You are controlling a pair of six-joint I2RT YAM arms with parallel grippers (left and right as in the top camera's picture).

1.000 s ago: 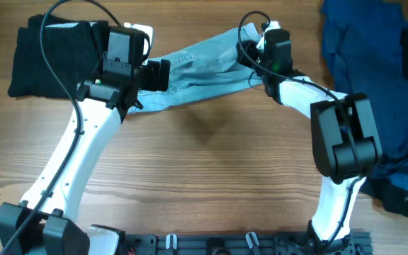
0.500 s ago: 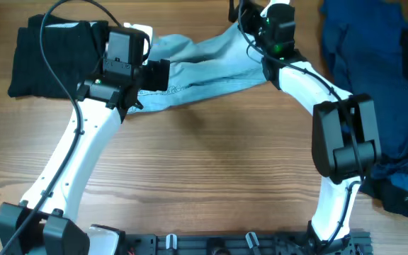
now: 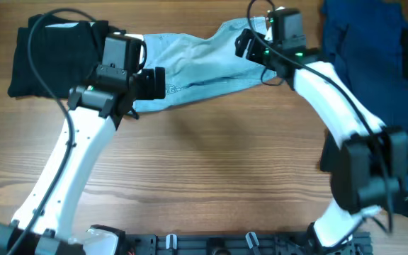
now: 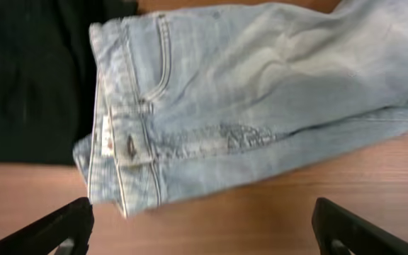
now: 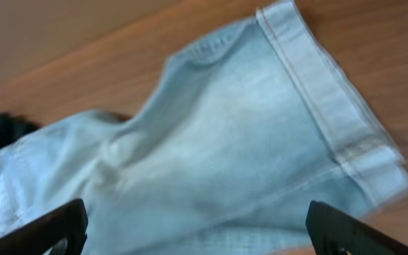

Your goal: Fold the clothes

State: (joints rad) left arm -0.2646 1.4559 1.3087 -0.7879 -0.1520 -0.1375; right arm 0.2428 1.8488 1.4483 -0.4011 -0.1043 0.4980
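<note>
The pale blue denim shorts (image 3: 204,60) lie spread across the far middle of the table. Their waistband (image 4: 119,142) is at the left and a cuffed leg hem (image 5: 331,92) at the right. My left gripper (image 3: 156,82) hovers open just in front of the waistband end, over bare wood (image 4: 204,234), holding nothing. My right gripper (image 3: 252,53) hangs open above the leg end (image 5: 200,234), with denim below it and nothing between its fingers (image 5: 360,230). A black garment (image 3: 55,57) lies at the far left, touching the waistband.
A pile of dark navy garments (image 3: 381,71) fills the far right and runs down the right edge. The black garment (image 4: 27,78) sits under the shorts' waistband corner. The brown wooden table (image 3: 204,163) shows in front of the shorts.
My right gripper went from shut on the shorts' leg to open, letting it go, and swung slightly right. The shorts settled flatter. The left arm drew a little back.
</note>
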